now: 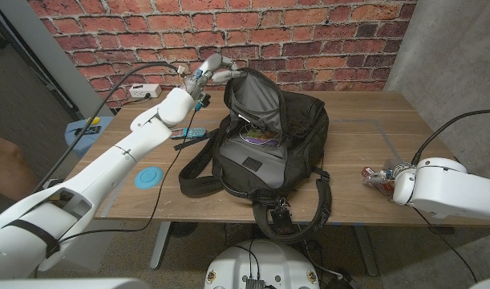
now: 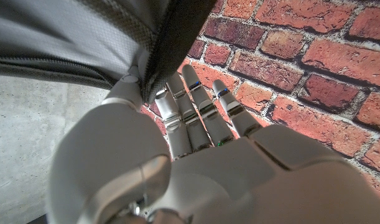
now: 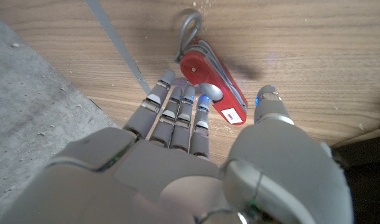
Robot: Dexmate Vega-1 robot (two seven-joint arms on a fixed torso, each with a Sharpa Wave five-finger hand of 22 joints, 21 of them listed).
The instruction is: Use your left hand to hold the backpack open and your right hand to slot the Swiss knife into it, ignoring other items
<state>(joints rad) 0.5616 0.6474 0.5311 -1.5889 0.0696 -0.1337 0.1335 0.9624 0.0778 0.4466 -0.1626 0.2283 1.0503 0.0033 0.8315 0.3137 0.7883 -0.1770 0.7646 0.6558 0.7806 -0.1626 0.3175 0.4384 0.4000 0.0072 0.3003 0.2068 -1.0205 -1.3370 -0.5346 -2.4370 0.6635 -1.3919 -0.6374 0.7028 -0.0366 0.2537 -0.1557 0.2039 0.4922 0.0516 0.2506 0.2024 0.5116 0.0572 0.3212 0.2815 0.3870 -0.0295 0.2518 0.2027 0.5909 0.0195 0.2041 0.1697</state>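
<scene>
— Red is easy to find: the Swiss knife (image 3: 213,83) lies on the wooden table (image 1: 365,132), at its right side near the front edge, well apart from the backpack (image 1: 269,132). A metal ring sticks out of one end of it.

— And the right hand (image 3: 202,134)?

— Its fingers (image 3: 177,115) reach side by side over the knife, and the thumb stands apart on the other side of it. One fingertip lies on or just over the red handle; from the right wrist view I cannot tell whether it truly presses or only hovers. Nothing is gripped, so the fingers are apart and hold nothing. From the head view the hand is mostly hidden behind its own white forearm, with only a bit of red showing beside it.

— What of the left hand (image 1: 212,72)?

— It is raised at the back of the table, before the brick wall (image 1: 325,40), pinching the upper rim of the backpack's opening. The left wrist view shows the dark zipper edge caught between thumb and fingers (image 2: 196,109), grey lining hanging beside them.

— Is the bag open?

— Yes, its mouth gapes upward, and something purplish lies inside, too small to make out. A black strap (image 1: 297,217) loops over the table's front edge.
</scene>
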